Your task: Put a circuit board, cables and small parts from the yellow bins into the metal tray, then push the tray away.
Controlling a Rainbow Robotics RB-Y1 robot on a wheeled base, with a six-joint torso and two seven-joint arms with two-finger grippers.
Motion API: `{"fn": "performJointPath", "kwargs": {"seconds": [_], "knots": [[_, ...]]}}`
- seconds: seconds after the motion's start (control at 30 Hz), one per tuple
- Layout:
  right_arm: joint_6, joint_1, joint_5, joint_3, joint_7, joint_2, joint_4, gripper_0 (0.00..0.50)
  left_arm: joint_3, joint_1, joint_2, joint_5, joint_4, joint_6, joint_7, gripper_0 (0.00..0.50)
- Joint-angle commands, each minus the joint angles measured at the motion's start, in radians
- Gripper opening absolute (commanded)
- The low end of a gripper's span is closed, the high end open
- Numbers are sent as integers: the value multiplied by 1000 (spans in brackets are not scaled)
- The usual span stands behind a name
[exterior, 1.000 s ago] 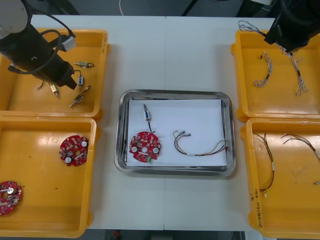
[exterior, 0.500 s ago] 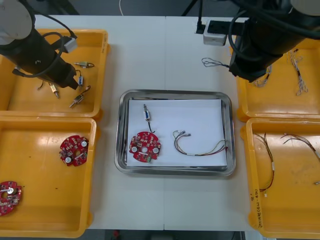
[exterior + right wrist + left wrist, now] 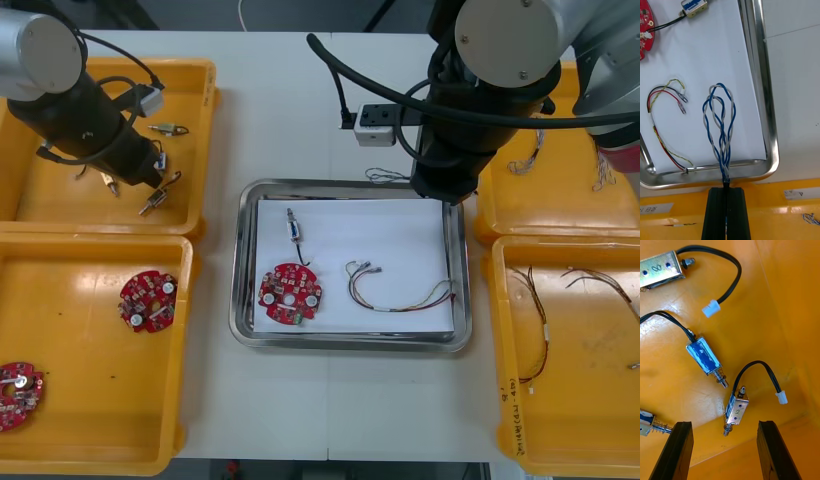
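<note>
Clamped on the twisted blue and white cable (image 3: 719, 123), the right gripper (image 3: 726, 190) has swung from the yellow bin (image 3: 560, 205) right of the metal tray (image 3: 762, 75) to hang the loops over the tray's far right corner, seemingly ready for release; the left gripper (image 3: 724, 424) waits open left of the tray.

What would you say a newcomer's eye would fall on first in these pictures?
The right gripper, shut on a looped twisted blue and white cable, hangs over the metal tray's white inside. Next, the left gripper stands open above small metal parts in the far left yellow bin. A red circuit board already lies in the tray.
</note>
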Motion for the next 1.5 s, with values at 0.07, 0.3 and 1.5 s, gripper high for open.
{"fn": "performJointPath", "kwargs": {"seconds": [0.07, 0.3, 1.5], "knots": [[3, -48, 47, 71, -25, 47, 30, 0, -42, 6, -14, -9, -2, -27, 17, 500], [-30, -46, 86, 159, -36, 67, 68, 0, -82, 20, -22, 0, 12, -88, 35, 500], [-321, -36, 115, 287, -28, 107, 316, 0, -135, 58, -25, -5, 13, -173, 42, 0]]}}
